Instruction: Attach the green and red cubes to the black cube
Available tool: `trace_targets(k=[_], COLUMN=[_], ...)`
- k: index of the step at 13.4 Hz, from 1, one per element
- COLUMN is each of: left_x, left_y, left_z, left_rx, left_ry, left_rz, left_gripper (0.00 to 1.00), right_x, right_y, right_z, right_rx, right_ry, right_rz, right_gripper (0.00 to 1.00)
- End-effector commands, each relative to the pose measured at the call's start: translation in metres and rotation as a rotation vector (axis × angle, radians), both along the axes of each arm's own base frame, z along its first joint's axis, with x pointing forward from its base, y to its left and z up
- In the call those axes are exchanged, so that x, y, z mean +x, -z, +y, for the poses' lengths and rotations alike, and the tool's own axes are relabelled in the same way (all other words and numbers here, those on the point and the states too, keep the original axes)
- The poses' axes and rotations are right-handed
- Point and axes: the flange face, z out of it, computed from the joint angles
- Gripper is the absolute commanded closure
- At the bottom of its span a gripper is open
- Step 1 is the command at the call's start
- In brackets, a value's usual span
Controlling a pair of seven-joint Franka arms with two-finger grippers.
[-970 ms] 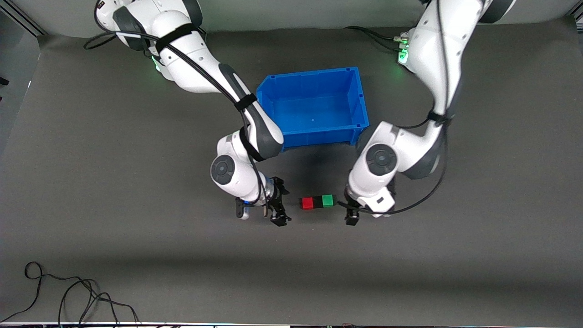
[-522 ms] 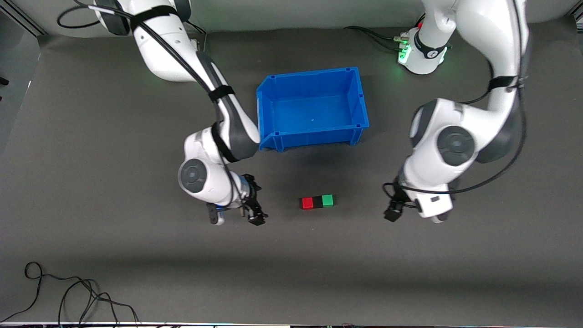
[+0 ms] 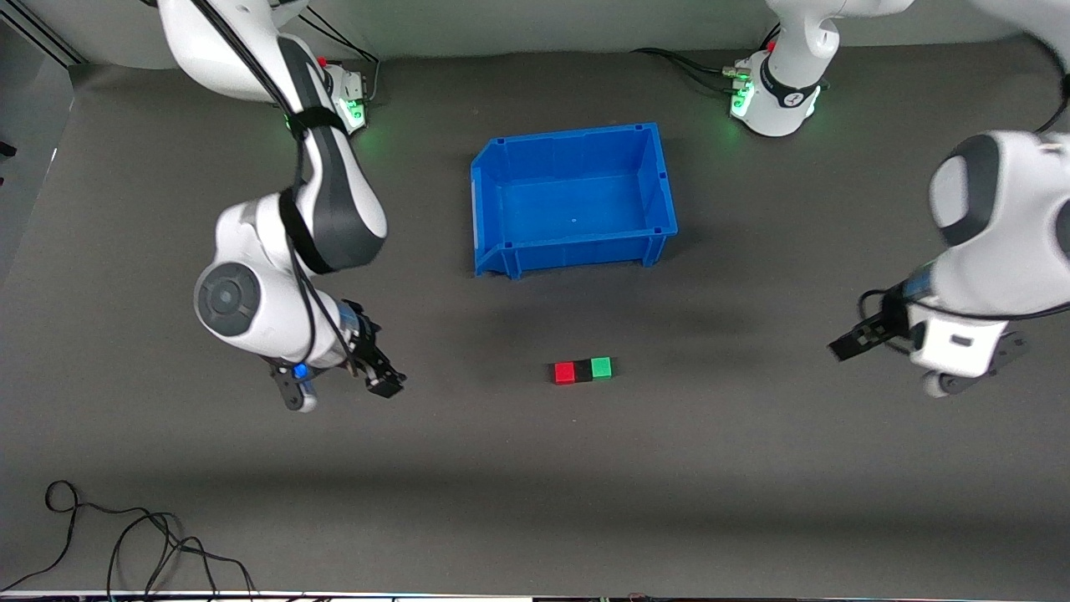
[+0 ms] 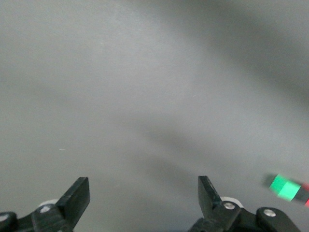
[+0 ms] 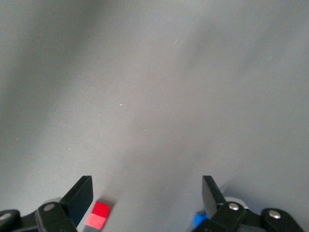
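Compared with a moment ago, both my arms have moved away from the cubes. My right fingers (image 3: pixel 386 378) were just beside the red cube (image 3: pixel 565 372); now they are over bare desk (image 3: pixel 535 502) well apart from it, toward the right arm's end. My left fingers (image 3: pixel 851 343) were just beside the green cube (image 3: pixel 600 367); now they are over bare desk toward the left arm's end, also well apart. The cubes themselves have not moved.

The three cubes lie in one row on the desk, touching: the red one toward the right arm's end, the black cube (image 3: pixel 583 371) in the middle, the green one toward the left arm's end. The row is nearer to the front camera than the blue bin (image 3: pixel 493 180).

My left fingers (image 4: pixel 143 195) are spread wide with nothing between them, and the green cube (image 4: pixel 285 187) shows at the edge of the left wrist view. My right fingers (image 5: pixel 147 198) are spread wide too, also with nothing between them, and the red cube (image 5: pixel 99 214) shows in the right wrist view.

I can read no writing or brand on any thing here.

Around the row of cubes the desk is open on all sides. A black cable (image 3: pixel 125 535) lies at the desk's near edge, toward the right arm's end.
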Motion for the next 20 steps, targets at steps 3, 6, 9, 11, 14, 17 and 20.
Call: trace_targets(k=[3, 6, 9, 11, 14, 17, 20], left_x=[-0.034, -0.042, -0.051, -0.056, -0.057, -0.048, -0.049], left_y=[-0.044, -0.08, -0.099, -0.101, -0.104, -0.117, -0.12], left_z=[0.029, 0.041, 0.051, 0.056, 0.061, 0.06, 0.059], left_rx=[-0.008, 0.041, 0.04, 0.035, 0.037, 0.032, 0.028], left_ry=[0.333, 0.477, 0.508, 0.507, 0.503, 0.504, 0.503], left_rz=[0.016, -0.018, -0.015, 0.0, -0.007, -0.039, -0.023], left_gripper=[0.0, 0.0, 0.0, 0.0, 0.0, 0.0, 0.0], right_x=[-0.049, -0.064, -0.078, -0.086, -0.089, -0.085, -0.087], right_y=[-0.061, -0.101, -0.136, -0.156, -0.179, -0.202, -0.209], right_z=[-0.057, -0.113, -0.16, -0.184, -0.226, -0.247, -0.251], right_rx=[-0.037, -0.044, -0.077, -0.095, -0.093, -0.105, -0.09], right_ry=[-0.201, -0.336, -0.491, -0.571, -0.744, -0.896, -0.941], right_rz=[-0.031, -0.068, -0.067, -0.083, -0.122, -0.165, -0.137], right_gripper=[0.0, 0.0, 0.0, 0.0, 0.0, 0.0, 0.0])
